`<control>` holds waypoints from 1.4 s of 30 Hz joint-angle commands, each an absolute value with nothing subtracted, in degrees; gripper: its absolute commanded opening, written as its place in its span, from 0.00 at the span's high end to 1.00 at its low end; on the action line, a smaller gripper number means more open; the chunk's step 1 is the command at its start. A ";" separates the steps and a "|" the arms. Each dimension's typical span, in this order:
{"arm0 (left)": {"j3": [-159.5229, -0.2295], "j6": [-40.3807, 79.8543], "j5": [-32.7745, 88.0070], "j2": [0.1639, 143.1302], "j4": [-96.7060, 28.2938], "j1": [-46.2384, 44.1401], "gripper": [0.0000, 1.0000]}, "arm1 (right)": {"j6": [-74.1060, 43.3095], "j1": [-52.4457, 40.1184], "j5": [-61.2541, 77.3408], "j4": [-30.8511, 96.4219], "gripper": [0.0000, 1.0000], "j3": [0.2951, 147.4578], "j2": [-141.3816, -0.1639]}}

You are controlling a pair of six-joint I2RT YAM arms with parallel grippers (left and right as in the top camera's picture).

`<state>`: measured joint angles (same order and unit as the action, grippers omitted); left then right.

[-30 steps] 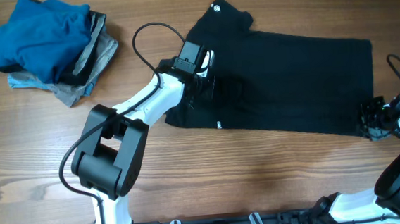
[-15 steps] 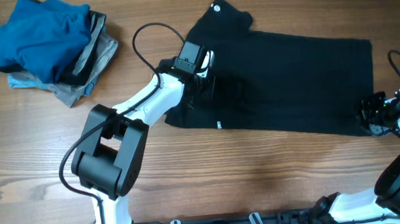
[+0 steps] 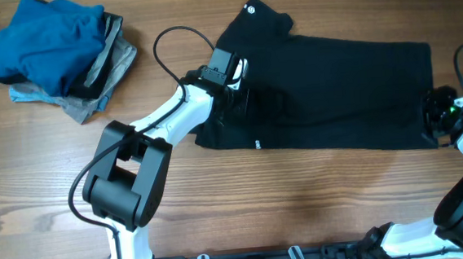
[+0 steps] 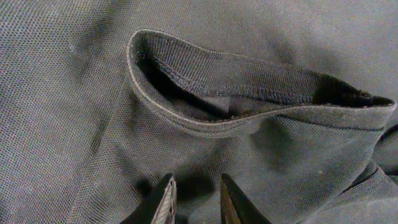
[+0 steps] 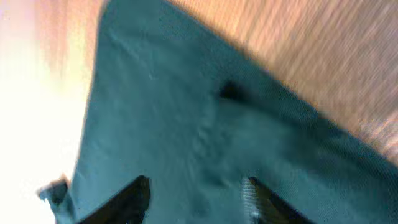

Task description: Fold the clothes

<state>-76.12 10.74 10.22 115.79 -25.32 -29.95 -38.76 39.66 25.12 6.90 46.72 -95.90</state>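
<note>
From overhead, our right gripper point(image 3: 437, 119) has slid up the shirt's point(image 3: 335, 89) right hem; our left gripper point(image 4: 196, 193), slightly parted, grips nothing below the collar point(image 4: 236, 93); our right, blurred, straddles cloth, ungrasped.

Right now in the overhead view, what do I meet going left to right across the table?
Pile of blue and grey garments → left gripper at the shirt's left end → black T-shirt spread flat → right gripper at the shirt's right edge.
</note>
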 commanded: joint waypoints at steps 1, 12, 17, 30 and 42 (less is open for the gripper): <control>-76.51 9.80 9.54 115.31 -25.69 -30.11 0.75 | -30.52 39.53 34.11 9.06 0.57 47.03 -95.53; -76.51 8.19 26.46 115.18 -26.26 -32.27 0.64 | -18.48 27.44 37.52 26.92 0.51 46.83 -93.54; -76.51 7.73 25.98 114.61 -27.97 -33.85 0.68 | -13.52 19.09 36.49 26.83 0.50 46.59 -93.54; -76.62 7.66 18.26 102.02 -31.66 -26.76 0.44 | -33.43 0.84 29.98 4.34 0.84 46.33 -101.41; -76.62 7.66 7.38 102.02 -38.41 -26.55 0.26 | -24.99 9.61 33.65 9.91 0.49 47.57 -87.79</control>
<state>-76.16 8.16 9.82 101.95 -38.39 -26.87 -30.72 6.46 32.25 5.69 46.39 -94.72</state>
